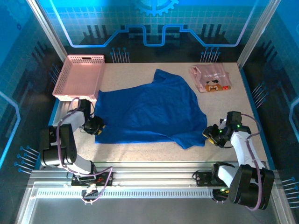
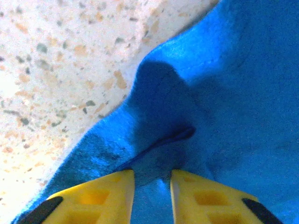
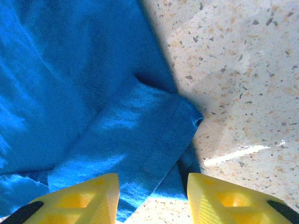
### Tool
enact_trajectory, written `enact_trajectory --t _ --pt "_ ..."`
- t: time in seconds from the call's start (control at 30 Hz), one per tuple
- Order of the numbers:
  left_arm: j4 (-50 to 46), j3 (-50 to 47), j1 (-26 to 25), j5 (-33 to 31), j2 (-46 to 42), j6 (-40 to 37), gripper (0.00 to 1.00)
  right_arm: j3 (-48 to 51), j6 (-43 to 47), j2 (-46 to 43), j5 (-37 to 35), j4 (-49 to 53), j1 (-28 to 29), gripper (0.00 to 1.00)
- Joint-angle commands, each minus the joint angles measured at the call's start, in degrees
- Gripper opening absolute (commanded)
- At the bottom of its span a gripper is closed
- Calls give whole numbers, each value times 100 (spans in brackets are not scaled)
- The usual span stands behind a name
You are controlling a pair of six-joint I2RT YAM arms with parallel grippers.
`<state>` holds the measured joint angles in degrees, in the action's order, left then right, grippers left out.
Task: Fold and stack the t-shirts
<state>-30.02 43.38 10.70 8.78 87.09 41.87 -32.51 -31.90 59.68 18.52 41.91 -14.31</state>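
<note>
**Figure.** Blue t-shirt [image 1: 149, 109] spread, loosely rumpled, across the middle of the desk [image 1: 140, 151]. The pink t-shirt [image 1: 211, 78] lies folded small near the far right corner, well apart from it, and a basket [image 1: 79, 77] stands at far left.

Both garments are judged light, limp and not slippery. The cloth will likely sag and wrinkle wherever it is unsupported. Hold is therefore best taken at hems and corners, at two points together, with the fabric drawn flat rather than lifted from its centre.

The left arm reaches low from its base, elbow folded, with the left fingers [image 1: 96, 125] at the shirt's near-left edge. In the left wrist view they stand narrowly parted, with blue cloth in the gap and a raised ridge just ahead. The cloth is not yet pinched.

The right arm crouches likewise, with the right fingers [image 1: 210, 133] just beside the near-right sleeve [image 1: 191, 137]. In the right wrist view they stand wide apart, straddling the sleeve's hemmed end and holding nothing.
</note>
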Motion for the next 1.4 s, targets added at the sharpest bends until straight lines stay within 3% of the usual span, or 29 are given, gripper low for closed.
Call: enact_trajectory --t 0.0,0.1,0.2,0.57,1.0,1.23,1.37 --pt "149 55 -6 -105 176 -36 21 -89 74 25 141 -34 -2 44" --pt "180 31 -7 -78 195 -56 10 -89 61 28 149 -43 -2 44" --pt "89 40 -15 -15 51 -68 7 -91 52 27 160 -43 -2 44" --pt "-244 -289 -24 97 -1019 -101 7 -131 87 85 169 -69 -2 44" --pt "-408 -338 -24 255 -1581 10 3 -231 166 453 241 145 78 42" --pt "-337 -479 -24 281 -1685 64 2 -409 7 869 -384 414 613 42" --pt "-331 -515 -25 282 -1730 60 1 -477 -44 885 -668 329 640 42"
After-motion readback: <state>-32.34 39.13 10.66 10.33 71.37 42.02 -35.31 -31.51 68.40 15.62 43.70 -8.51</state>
